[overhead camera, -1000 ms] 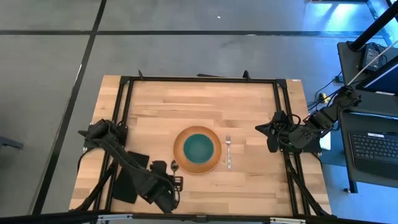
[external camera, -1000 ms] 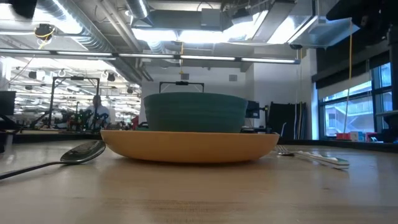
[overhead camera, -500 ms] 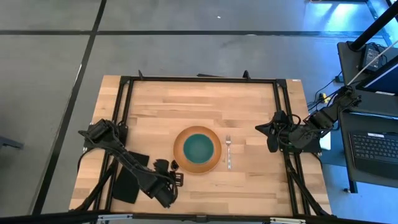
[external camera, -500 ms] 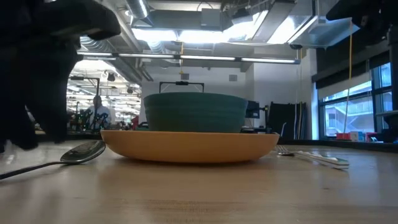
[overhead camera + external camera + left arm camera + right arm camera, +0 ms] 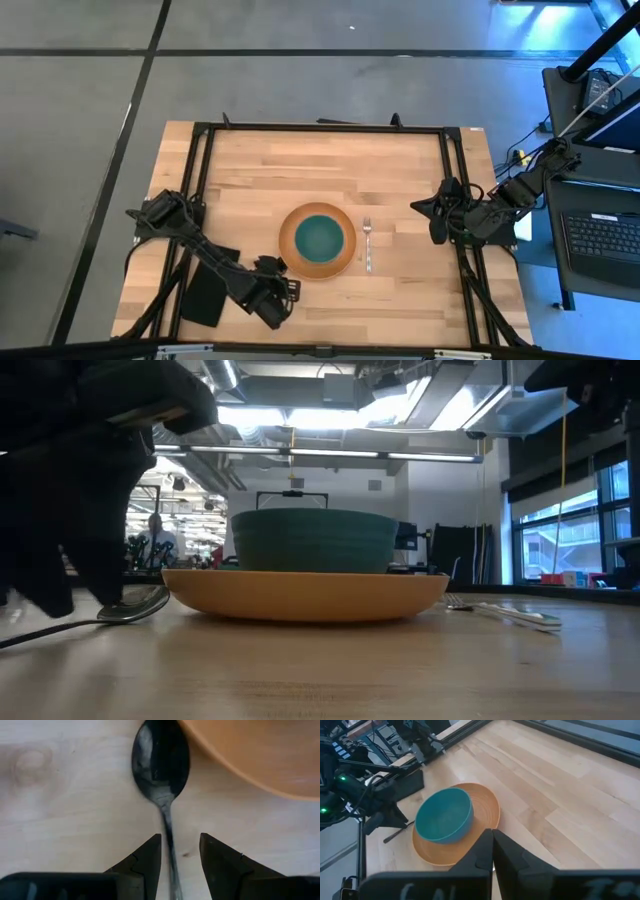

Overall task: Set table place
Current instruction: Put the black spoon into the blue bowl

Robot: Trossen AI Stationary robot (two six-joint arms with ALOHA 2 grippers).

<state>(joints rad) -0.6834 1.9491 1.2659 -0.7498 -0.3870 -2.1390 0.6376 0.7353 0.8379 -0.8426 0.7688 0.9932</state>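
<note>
Nearest the table's front edge, the left claw (image 5: 179,857) has come down over the spoon (image 5: 161,762) within the last second: a second ago it hung back from the spoon, and now its parted fingers straddle the handle without clamping it. The spoon itself has not shifted; it lies flat on the table (image 5: 400,170) just beside the orange plate (image 5: 292,262), on the plate's left. That suggests a pick or nudge of the spoon is about to begin. The teal bowl (image 5: 319,238) sits on the plate, and the fork (image 5: 368,243) lies just right of the plate. Farther right, the right claw (image 5: 492,837) waits, clenched and empty.
</note>
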